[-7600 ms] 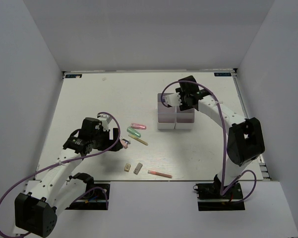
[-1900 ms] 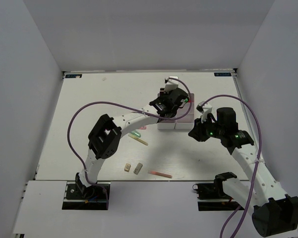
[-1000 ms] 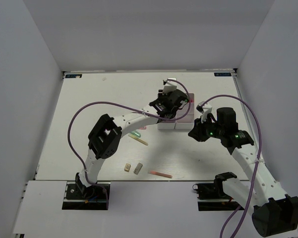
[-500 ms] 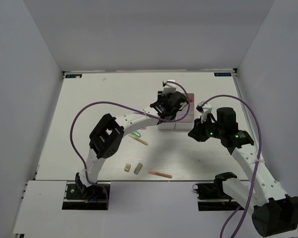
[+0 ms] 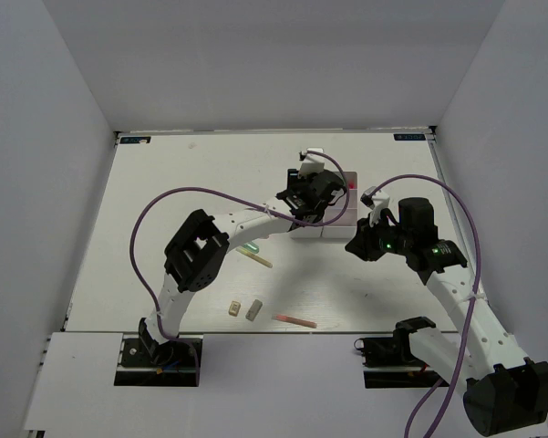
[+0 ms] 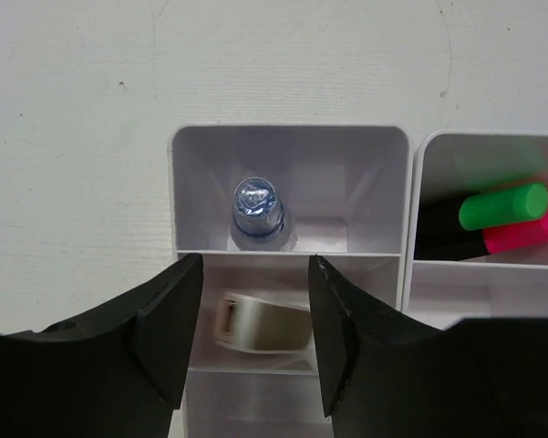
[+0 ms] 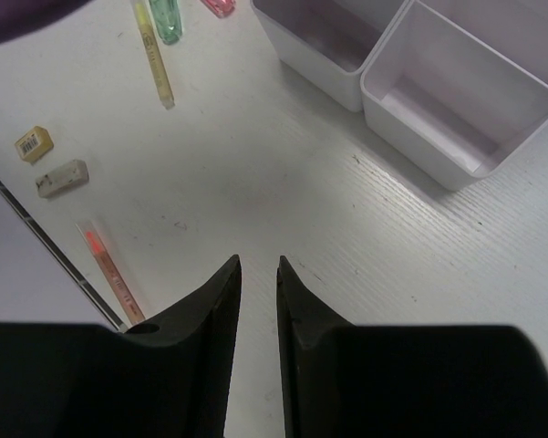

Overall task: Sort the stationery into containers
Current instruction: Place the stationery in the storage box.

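Observation:
My left gripper (image 6: 255,265) is open above the white compartment box (image 6: 290,130), at its back left part in the top view (image 5: 315,190). A beige eraser (image 6: 260,321), blurred, lies loose in the compartment under the jaws. The far compartment holds a blue-topped item (image 6: 257,205). The compartment to the right holds highlighters with a green cap (image 6: 506,205) and a pink cap (image 6: 520,235). My right gripper (image 7: 258,263) is shut and empty above bare table, in front of the box (image 5: 337,224).
On the table in front of the box lie a green marker (image 5: 247,247), a yellow pen (image 5: 255,259), two erasers (image 5: 234,308) (image 5: 253,311) and a pink pen (image 5: 294,320). Two near compartments (image 7: 410,137) show nothing inside. Walls enclose the table.
The left arm has come from the table's left side to the box, and the right arm has pulled back off it. Over the last second the left gripper shifted slightly right.

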{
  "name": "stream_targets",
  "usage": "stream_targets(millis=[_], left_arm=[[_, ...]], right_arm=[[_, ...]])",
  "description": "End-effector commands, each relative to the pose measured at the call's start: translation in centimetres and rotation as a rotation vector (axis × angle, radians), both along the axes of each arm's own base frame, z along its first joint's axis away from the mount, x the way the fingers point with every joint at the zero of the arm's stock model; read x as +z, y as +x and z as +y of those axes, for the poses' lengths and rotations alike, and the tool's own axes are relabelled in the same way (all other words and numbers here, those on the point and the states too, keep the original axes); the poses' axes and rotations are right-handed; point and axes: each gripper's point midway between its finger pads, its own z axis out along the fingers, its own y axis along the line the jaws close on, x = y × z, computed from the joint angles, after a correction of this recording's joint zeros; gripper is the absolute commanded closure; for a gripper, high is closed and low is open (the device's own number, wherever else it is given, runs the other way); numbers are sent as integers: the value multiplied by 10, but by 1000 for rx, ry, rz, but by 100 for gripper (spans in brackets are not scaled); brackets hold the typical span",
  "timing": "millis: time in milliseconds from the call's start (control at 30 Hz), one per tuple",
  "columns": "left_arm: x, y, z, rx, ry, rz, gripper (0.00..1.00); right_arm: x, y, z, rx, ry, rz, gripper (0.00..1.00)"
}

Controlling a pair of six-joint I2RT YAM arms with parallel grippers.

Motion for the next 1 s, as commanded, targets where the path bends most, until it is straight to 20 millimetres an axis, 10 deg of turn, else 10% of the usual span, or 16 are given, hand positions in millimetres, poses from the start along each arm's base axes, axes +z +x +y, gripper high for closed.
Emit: stream_targets(millis=[0,200,400,467,533,633,667,700,800,867,967], left_arm=[[11,1,6,30,-6,-33,40],[15,-1,6,22,-22,-32,45],[54,-35,4,-24,-67,-24,93],[62,-46,6,-22,-103,-3,95],[73,-66,26,11,-144,41,87],[75,-92,58,75,-212,102,47],[83,-102,68,74,-236,118,27],[77,-112,82,78,-231,143,22],[81,-140,119,85,-254,246,7],[62,-156,156,125,-176,341,7],[47,-176,219,151,-104,387,45]], right_arm=[[5,0,2,18,12,-26,74],[5,0,3,21,15,-22,74],[5,0,1,15,10,-27,74],[6,0,1,18,6,-32,55],[5,-1,1,23,2,-30,25],[4,-3,1,35,0,-30,22],[5,-3,2,53,-4,-42,30],[3,-5,4,69,-2,-34,60],[-2,-17,12,215,-3,-60,100],[-2,-26,22,353,1,-96,96],[16,-42,47,601,85,-137,54]])
